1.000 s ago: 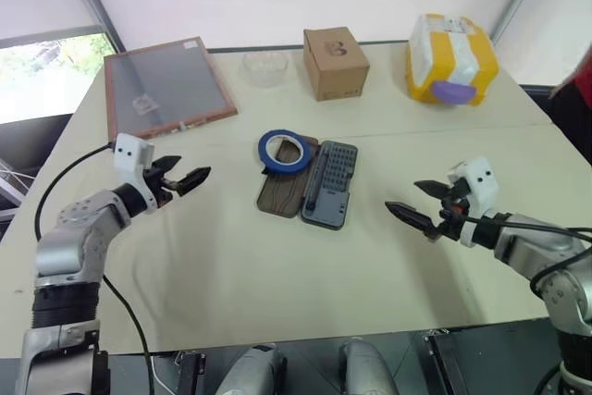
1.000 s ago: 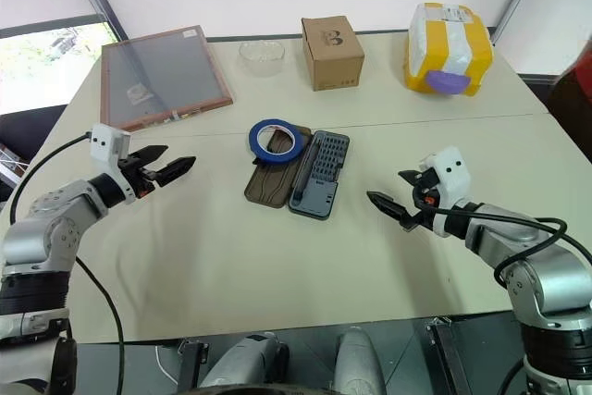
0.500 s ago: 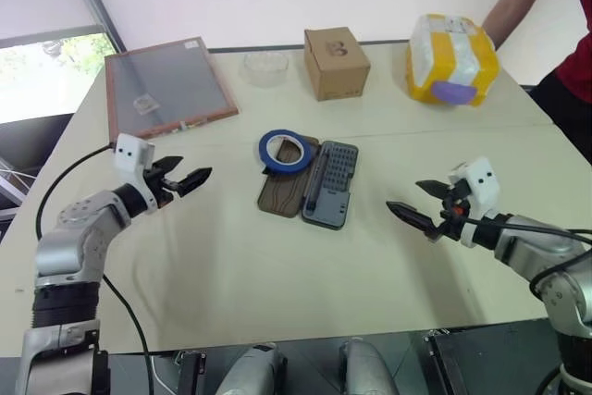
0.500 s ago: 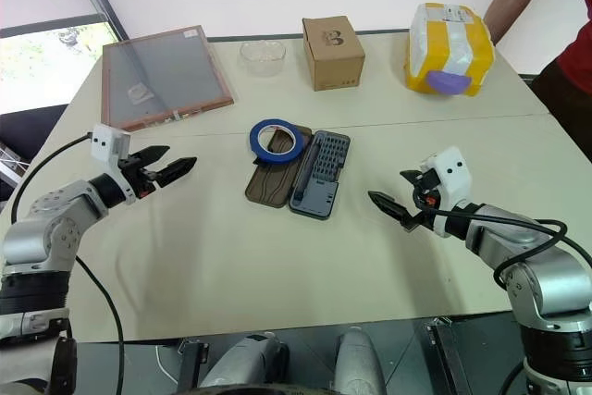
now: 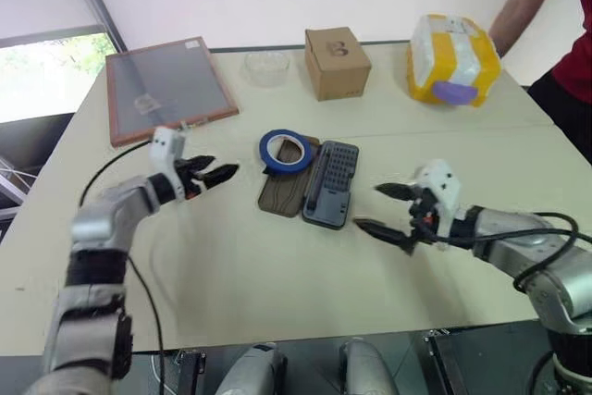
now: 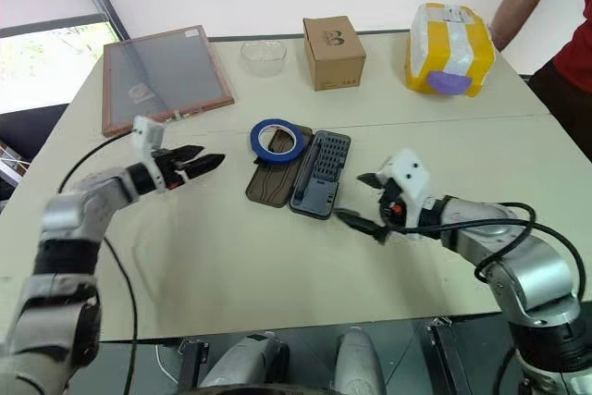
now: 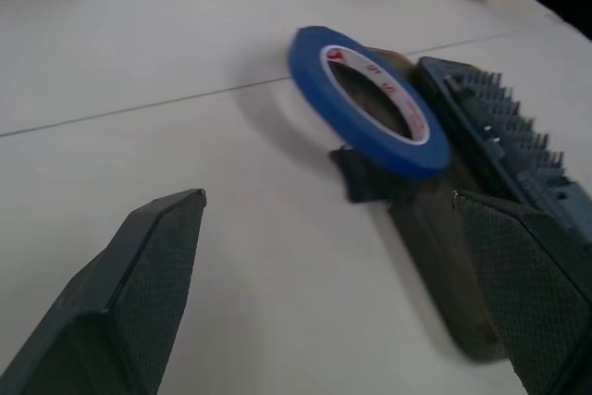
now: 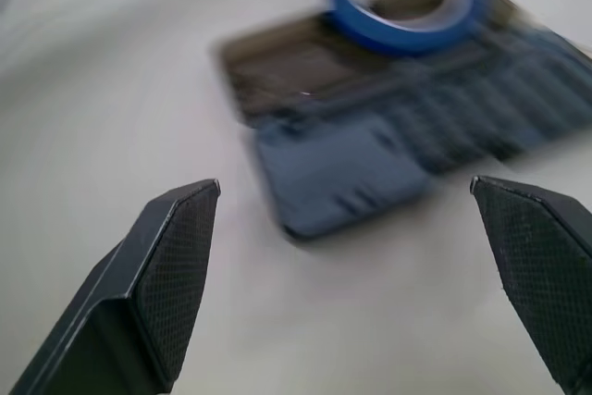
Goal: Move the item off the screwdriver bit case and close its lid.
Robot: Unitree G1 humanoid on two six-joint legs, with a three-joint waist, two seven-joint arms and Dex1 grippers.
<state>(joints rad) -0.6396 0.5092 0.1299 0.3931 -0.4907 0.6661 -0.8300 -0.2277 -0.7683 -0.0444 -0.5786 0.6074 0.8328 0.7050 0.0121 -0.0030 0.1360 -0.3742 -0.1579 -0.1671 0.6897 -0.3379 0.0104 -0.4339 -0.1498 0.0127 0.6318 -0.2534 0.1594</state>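
The screwdriver bit case (image 5: 330, 184) lies open at the table's centre, its grey bit tray on the right and its brown lid (image 5: 282, 190) flat on the left. A roll of blue tape (image 5: 287, 150) rests on the lid's far end. My left gripper (image 5: 220, 175) hovers open a short way left of the tape, pointing at it. My right gripper (image 5: 376, 207) is open just right of the case's near end. In the left wrist view the tape (image 7: 365, 99) leans on the lid. The right wrist view has the case (image 8: 370, 141) between my open fingers.
A framed board (image 5: 165, 87) lies at the back left. A clear bowl (image 5: 266, 66), a cardboard box (image 5: 337, 62) and a yellow-and-white package (image 5: 453, 58) line the far edge. A person in a red shirt (image 5: 555, 6) stands at the far right corner.
Both grippers have closed in on the case: the left moved right toward the tape, the right moved left to the case's near end. The person stays at the far right.
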